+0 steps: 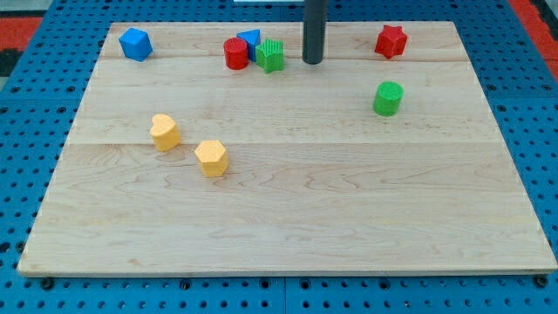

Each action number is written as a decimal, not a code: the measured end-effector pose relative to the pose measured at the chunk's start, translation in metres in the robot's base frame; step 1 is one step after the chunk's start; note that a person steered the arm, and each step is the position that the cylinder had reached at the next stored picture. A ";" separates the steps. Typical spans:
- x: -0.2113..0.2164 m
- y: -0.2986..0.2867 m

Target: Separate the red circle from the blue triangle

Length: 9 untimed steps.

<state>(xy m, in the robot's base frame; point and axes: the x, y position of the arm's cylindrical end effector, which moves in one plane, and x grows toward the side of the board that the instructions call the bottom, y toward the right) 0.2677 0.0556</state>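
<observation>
The red circle, a short red cylinder block (235,53), stands near the view's top edge of the pale wooden bench (288,218), left of centre. The blue triangle, a small blue wedge-shaped block (250,39), sits just behind it toward the view's top and slightly to the right; the two touch or nearly touch, and the red cylinder hides the triangle's lower left part. A green ridged block of star-like outline (270,56) is pressed close against the right side of this pair, so the three form one tight cluster.

My tip (312,62), the lower end of the straight dark rod, rests on the bench just to the right of the green ridged block, with a narrow strip of bare wood between them. It is near the cluster but touches none of its blocks. The arm carries no pincer, only this rod, so there is nothing to be open or closed.

Further right along the top edge lies a red star-shaped block (391,41), well apart from the tip. Below it stands a green cylinder block (388,98). At the top left corner sits a blue many-sided block (135,44). Two yellow blocks lie left of centre: a rounded one (164,132) and a hexagonal one (212,158) just to its lower right.
</observation>
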 end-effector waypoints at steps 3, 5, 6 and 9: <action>0.085 -0.095; 0.084 -0.197; 0.029 -0.197; 0.021 -0.118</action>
<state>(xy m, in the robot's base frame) 0.2891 -0.0622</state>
